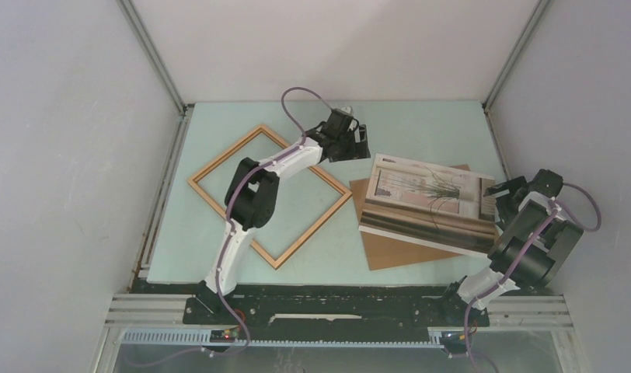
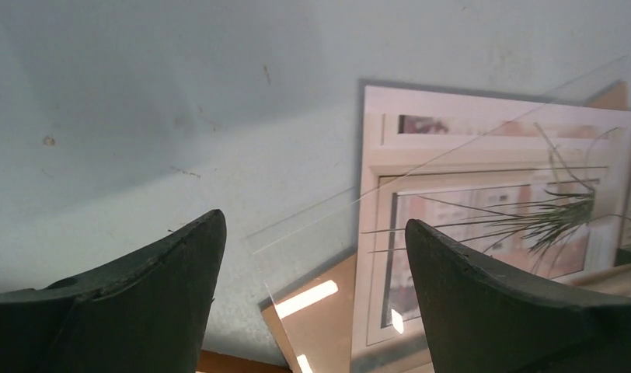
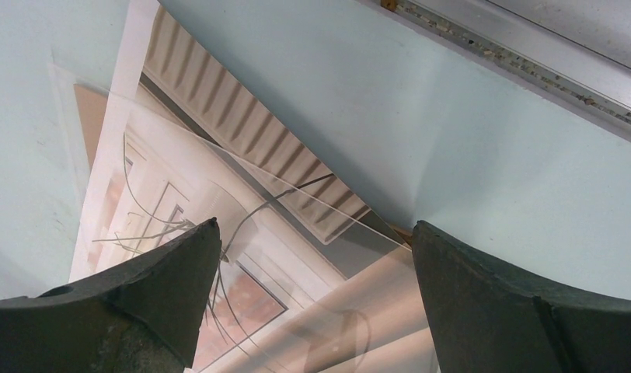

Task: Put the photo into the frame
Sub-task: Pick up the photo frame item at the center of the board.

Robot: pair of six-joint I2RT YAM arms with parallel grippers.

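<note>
Showing one photo (image 1: 425, 203), one frame (image 1: 224, 153); left pincer (image 2: 312, 225), right pincer (image 3: 312, 225) both released, empty.

Left gripper (image 2: 314, 220) noted with dark fingers (image 2: 165, 295) set wide apart at 7 and 5 o'clock, nothing held between them, pale table (image 2: 141, 116) seen across the gap. The photo (image 2: 483, 225), face up with a white border and a grassy plant pictured, is recorded at 3 o'clock, overlaid by a clear sheet (image 2: 297, 249) whose corner juts toward 8 o'clock onto the table. A brown board (image 2: 316, 322) is seen under both at 6 o'clock; an orange-brown strip (image 2: 235, 364) is cut off by the bottom edge.
</note>
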